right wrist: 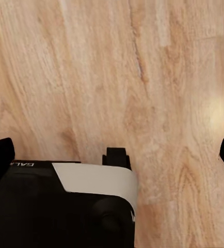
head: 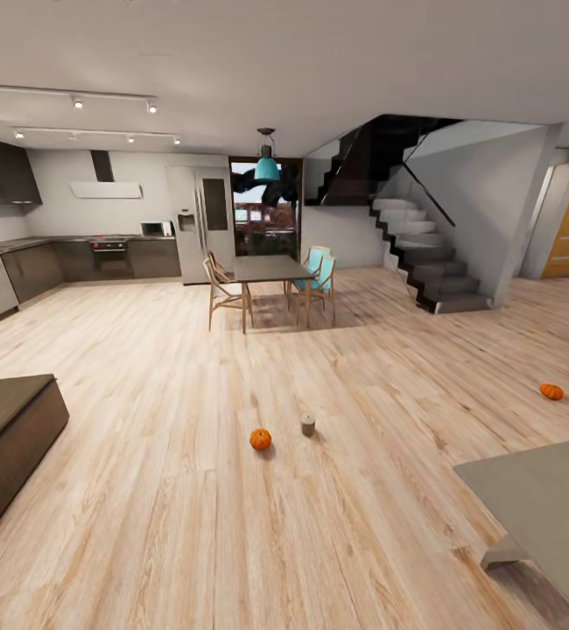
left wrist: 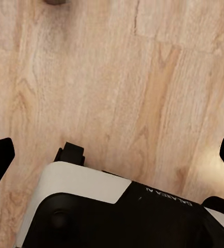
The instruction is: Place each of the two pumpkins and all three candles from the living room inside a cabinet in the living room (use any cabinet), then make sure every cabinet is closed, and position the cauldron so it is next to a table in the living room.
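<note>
Head view: on the pale wooden plank floor (head: 162,490), a bright orange ribbed pumpkin (head: 260,438) sits just beside a short grey-brown stubby candle (head: 308,425). A second orange pumpkin (head: 551,391) lies well apart from that candle, beyond the grey stone-look coffee table (head: 543,494). The long dark brown wooden cabinet (head: 9,442) stands opposite. My left end effector (left wrist: 112,155) and right end effector (right wrist: 112,152) hang released, empty, above floor.

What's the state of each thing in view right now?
Left pumpkin: on floor, beside candle.
Right pumpkin: on floor, alone.
Candle: upright on floor.
Cabinet: shows no open front.
Coffee table: top bare.
Left gripper: open, empty.
Right gripper: open, empty.
</note>
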Available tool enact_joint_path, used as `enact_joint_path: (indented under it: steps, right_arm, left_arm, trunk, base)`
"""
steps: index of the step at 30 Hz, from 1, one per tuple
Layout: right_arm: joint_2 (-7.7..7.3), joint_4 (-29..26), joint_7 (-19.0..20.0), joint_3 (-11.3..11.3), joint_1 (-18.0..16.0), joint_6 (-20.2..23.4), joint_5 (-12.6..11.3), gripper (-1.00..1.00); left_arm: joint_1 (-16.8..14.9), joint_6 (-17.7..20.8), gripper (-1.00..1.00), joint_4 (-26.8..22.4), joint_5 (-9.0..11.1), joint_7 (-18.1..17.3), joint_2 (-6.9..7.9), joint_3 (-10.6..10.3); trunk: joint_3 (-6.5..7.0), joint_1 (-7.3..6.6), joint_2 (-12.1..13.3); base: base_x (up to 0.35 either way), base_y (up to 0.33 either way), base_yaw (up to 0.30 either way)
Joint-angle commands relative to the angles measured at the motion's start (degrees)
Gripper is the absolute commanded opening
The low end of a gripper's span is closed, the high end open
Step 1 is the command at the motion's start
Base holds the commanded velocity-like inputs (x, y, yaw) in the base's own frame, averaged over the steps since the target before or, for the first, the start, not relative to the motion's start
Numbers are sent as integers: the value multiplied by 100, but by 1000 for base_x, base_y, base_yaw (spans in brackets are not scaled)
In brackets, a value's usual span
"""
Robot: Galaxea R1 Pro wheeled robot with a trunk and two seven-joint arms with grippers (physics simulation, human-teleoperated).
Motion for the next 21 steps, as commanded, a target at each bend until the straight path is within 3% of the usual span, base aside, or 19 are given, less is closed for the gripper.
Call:
enact_joint_path:
  steps: [1, 13, 21]
  right_arm:
    - [0, -12, -2, 2, -81, 37, 37, 100]
    - [27, -11, 6, 10, -170, -2, 39, 100]
    - [35, -6, 43, 28, -171, -20, 37, 100]
  left_arm:
    - [-126, 39, 100, -13, 20, 6, -10, 39]
    - [-494, 47, 100, 34, 12, 6, -21, 29]
    - [-532, 47, 100, 78, -2, 6, -20, -9]
  trunk:
    - [11, -22, 37]
    - [227, -286, 518]
    - [370, -462, 839]
  base:
    - [0, 0, 0]
    - [0, 0, 0]
    - [0, 0, 0]
